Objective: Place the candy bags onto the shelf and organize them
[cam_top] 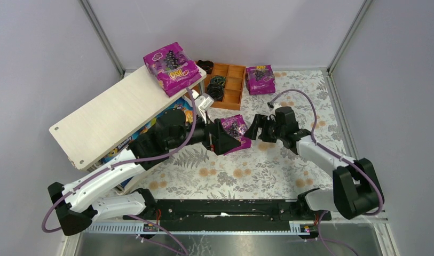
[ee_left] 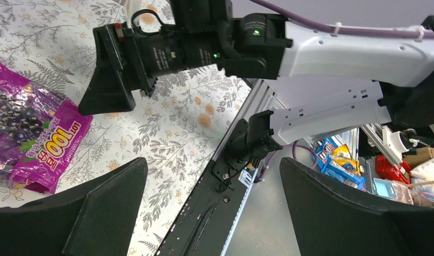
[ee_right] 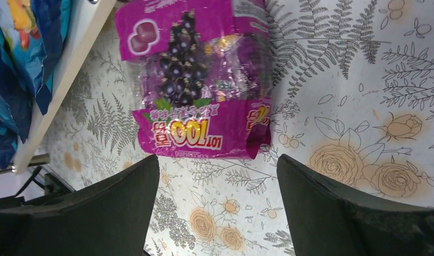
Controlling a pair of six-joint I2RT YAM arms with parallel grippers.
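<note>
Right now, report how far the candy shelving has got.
Done: one magenta grape candy bag lies on the pale wooden shelf's top board; blue candy bags sit on its lower tier. In hand: nothing; the left tool and right tool are open, flanking a magenta bag on the floral cloth. Left: that bag, plus another magenta bag beside the orange-brown wooden tray.

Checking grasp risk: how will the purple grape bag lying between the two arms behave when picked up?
The grape bag looks crinkled and soft-sided, so it probably sags when lifted. Its glossy film shows glare, so it may slip. Lying flat, it seems unlikely to roll.
</note>
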